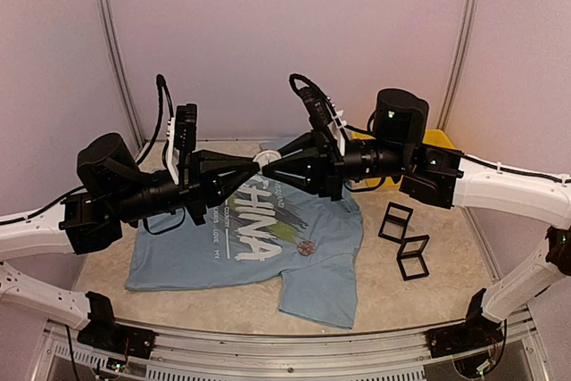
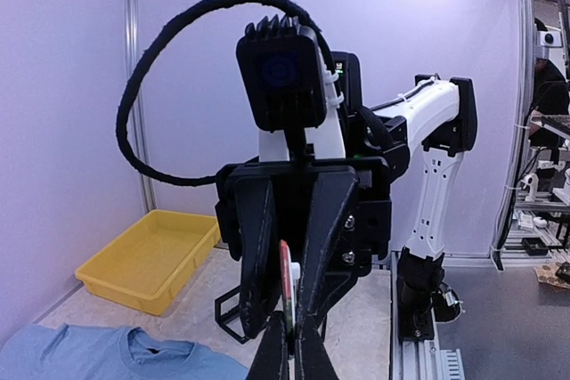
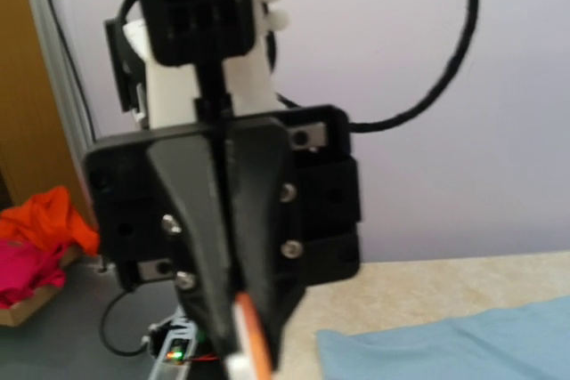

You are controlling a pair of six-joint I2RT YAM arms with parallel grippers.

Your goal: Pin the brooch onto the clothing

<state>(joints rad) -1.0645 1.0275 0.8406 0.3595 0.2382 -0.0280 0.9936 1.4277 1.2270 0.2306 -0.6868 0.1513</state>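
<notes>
Over the light blue T-shirt (image 1: 312, 283), the left gripper (image 1: 254, 164) pinches the brooch (image 1: 265, 157) (a thin disc). The right gripper (image 1: 274, 161) flanks it; I cannot tell whether it grips.

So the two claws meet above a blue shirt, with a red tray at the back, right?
No: the tray is yellow, as the left wrist view shows. The left claw and right claw do meet above the blue shirt.
</notes>
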